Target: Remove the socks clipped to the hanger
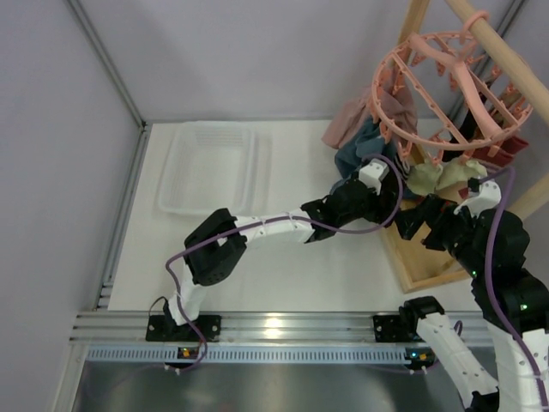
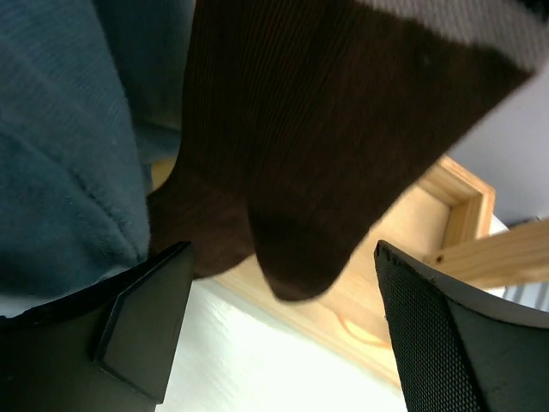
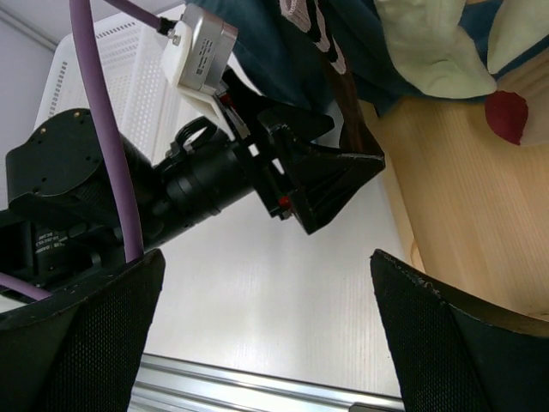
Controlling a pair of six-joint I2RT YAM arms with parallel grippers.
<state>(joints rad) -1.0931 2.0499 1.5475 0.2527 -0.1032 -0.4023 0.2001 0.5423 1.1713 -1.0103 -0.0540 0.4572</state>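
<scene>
A: Which step is running?

B: Reaching for a sock. The left hand point(image 2: 283, 257) is starting to close, its fingers point(image 2: 146, 318) flanking the toe of the dark brown sock point(image 2: 343, 129). That sock is hanging under the pink hanger point(image 1: 446, 94), beside the teal cloth point(image 2: 60, 154).

A: Right hand point(image 3: 268, 257)?

B: Gaping, holding nothing, hovering well above the tabletop point(image 1: 283, 275).

A: Next move?

B: I'm judging: rising slightly, closing on the toe, then pulling down until the clip is letting go.
</scene>
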